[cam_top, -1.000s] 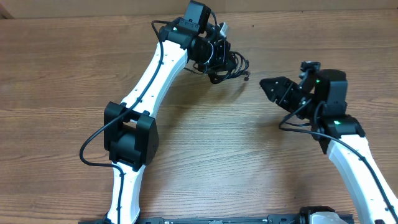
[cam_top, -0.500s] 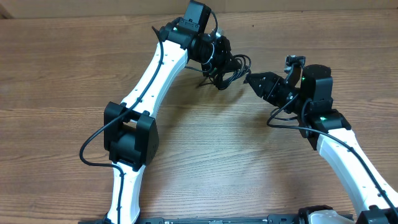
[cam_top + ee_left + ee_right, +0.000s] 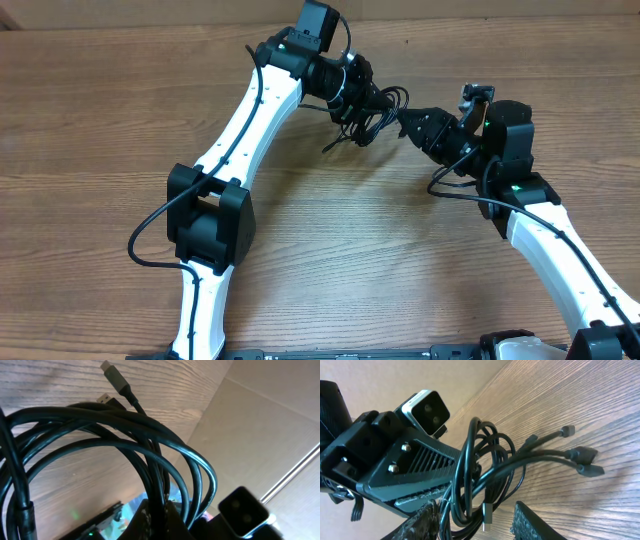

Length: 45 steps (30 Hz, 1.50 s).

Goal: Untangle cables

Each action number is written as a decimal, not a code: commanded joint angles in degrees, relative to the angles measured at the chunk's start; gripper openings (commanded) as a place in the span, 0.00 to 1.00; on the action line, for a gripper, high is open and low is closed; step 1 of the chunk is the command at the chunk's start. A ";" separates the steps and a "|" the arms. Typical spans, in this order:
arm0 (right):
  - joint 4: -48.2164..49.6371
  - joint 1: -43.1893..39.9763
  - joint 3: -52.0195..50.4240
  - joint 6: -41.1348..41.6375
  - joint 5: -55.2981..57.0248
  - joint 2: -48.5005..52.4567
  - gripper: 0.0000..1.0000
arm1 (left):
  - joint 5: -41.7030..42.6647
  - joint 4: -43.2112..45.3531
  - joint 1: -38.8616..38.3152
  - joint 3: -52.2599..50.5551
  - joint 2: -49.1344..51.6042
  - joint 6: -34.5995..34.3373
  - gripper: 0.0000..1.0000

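Your wooden counter (image 3: 330,260) fills the overhead view. The left arm (image 3: 245,130) reaches up toward 12 o'clock, and the right arm (image 3: 555,250) comes in from 4 o'clock. Between them, near 1 o'clock, the cables (image 3: 378,108) hang as one bundle of thin black loops. Your left fingers (image 3: 425,472) are clamped on that bundle from its 9 o'clock side. Your right fingers (image 3: 536,522) stand apart at its 3 o'clock side. In the right wrist view a loop passes between them, but you cannot tell whether it touches either one. Several plug ends (image 3: 585,457) trail loose from the bundle, among them a silver-tipped plug (image 3: 111,370).
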 commanded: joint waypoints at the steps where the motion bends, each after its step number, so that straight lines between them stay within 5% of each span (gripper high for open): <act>1: 0.42 1.14 1.40 0.46 0.28 0.28 0.46 | 1.27 0.68 -0.11 1.60 -2.16 -6.91 0.04; 13: 0.35 5.84 1.40 -0.04 1.01 0.28 0.46 | -2.71 4.26 -0.39 1.60 -2.16 -17.79 0.04; 16: 0.35 6.23 1.40 -0.04 3.23 0.39 0.38 | -2.19 4.26 -0.79 1.60 -2.16 -19.21 0.04; 22: -0.90 6.21 1.40 -0.24 7.19 1.03 0.04 | -1.75 4.26 -0.85 1.57 -2.16 -19.80 0.04; 30: -1.66 6.21 1.40 -6.36 12.83 1.03 0.04 | -2.97 4.26 -0.63 1.57 -2.16 -18.97 0.04; 37: -3.45 6.16 1.40 -13.60 14.45 1.03 0.04 | -15.41 4.22 -0.55 1.57 -2.16 -3.37 0.04; 40: -4.22 6.16 1.40 -13.49 14.45 1.03 0.04 | -15.91 4.28 -0.52 1.57 -2.16 9.55 0.24; 43: -4.11 6.16 1.40 -13.00 13.99 1.03 0.04 | -14.51 4.28 -0.13 1.57 -2.16 22.25 0.55; 45: -4.15 6.16 1.40 -11.43 13.97 1.03 0.04 | -12.94 4.28 0.15 1.57 -2.16 28.26 0.62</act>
